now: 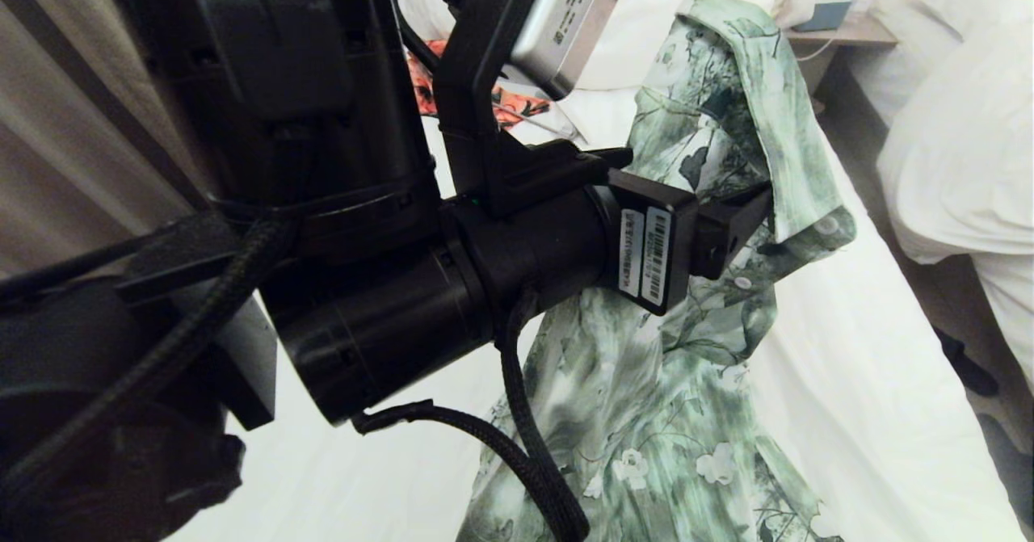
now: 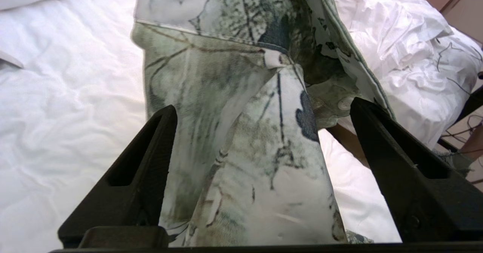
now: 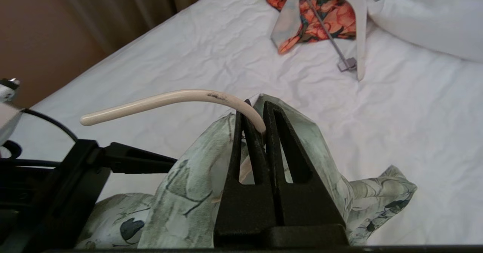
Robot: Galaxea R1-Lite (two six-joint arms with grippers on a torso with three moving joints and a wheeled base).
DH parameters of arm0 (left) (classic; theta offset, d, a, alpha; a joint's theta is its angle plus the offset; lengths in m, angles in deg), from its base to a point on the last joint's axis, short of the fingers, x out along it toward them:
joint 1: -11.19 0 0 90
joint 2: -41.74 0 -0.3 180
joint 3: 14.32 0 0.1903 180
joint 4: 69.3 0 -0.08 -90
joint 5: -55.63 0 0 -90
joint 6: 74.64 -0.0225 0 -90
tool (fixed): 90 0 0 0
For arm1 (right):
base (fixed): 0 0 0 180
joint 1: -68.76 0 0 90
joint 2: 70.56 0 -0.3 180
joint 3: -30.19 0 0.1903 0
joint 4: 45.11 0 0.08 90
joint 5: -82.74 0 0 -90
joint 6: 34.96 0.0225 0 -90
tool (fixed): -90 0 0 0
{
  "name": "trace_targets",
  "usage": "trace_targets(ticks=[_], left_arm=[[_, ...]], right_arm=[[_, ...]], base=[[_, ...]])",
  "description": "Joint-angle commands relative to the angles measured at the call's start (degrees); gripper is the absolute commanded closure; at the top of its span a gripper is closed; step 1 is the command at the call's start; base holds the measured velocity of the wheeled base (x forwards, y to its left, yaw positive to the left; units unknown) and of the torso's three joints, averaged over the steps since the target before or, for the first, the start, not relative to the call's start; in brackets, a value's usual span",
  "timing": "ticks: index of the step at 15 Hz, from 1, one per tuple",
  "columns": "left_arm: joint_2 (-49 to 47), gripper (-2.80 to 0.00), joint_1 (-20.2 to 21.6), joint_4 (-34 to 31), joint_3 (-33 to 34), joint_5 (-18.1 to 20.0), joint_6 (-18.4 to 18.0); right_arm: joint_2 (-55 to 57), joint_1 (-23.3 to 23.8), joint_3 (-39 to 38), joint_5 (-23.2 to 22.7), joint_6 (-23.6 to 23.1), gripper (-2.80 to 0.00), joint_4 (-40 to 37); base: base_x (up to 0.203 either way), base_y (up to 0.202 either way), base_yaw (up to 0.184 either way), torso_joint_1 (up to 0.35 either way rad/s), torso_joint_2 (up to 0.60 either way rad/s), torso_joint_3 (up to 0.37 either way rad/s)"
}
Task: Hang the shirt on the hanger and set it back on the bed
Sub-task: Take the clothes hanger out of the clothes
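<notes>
- The right gripper [image 3: 263, 119] is pinching the hanger [image 3: 169, 100] tight between its two fingers, just below the curved hook.
- The cream hook is sticking out past the fingertips and bending off to one side.
- The shirt [image 1: 687, 348] is hanging around the right gripper, with green cloth bunching on both sides of its fingers.
- The left gripper [image 2: 264, 124] is spreading its fingers [image 2: 151, 162] wide and is gripping nothing.
- A fold of the shirt is running between those open fingers, and the cloth is lying loose there.
- The lower part of the shirt is lying on the bed [image 1: 848, 380], below both grippers.
- Well past the right gripper, an orange flowery cloth [image 3: 320, 15] is lying on the sheet with a thick white hanger [image 3: 360, 30] on top of it.
- Beyond the left gripper, a second bed [image 2: 407, 53] is sitting with crumpled white bedding.
</notes>
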Motion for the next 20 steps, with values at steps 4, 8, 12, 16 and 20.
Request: trace_targets(ticks=[4,8,12,16,20], left_arm=[[3.46,-2.80,0.07,0.22,2.52,-0.07,0.02],[5.66,0.00,0.18,0.19,3.58,-0.14,0.10],[10.02,0.00,2.98,0.07,5.02,-0.14,-0.73],[14.94,0.00,5.48,-0.24,6.28,-0.22,-0.78],[19.74,0.00,8.17,-0.18,12.46,-0.84,-0.70]], right_arm=[[0.18,-0.01,0.02,1.88,-0.09,0.00,1.41],[0.16,-0.01,0.02,2.27,-0.59,0.00,2.15],[-0.08,-0.01,-0.24,2.28,-0.62,0.00,2.11],[-0.52,-0.01,-1.56,2.28,-0.71,0.00,2.10],[-1.31,0.09,-1.58,2.28,-0.71,0.00,2.09]], base=[[0.000,0.000,0.000,0.000,0.00,0.000],[0.000,0.000,0.000,0.000,0.00,0.000],[0.000,0.000,0.000,0.000,0.00,0.000],[0.000,0.000,0.000,0.000,0.00,0.000],[0.000,0.000,0.000,0.000,0.00,0.000]])
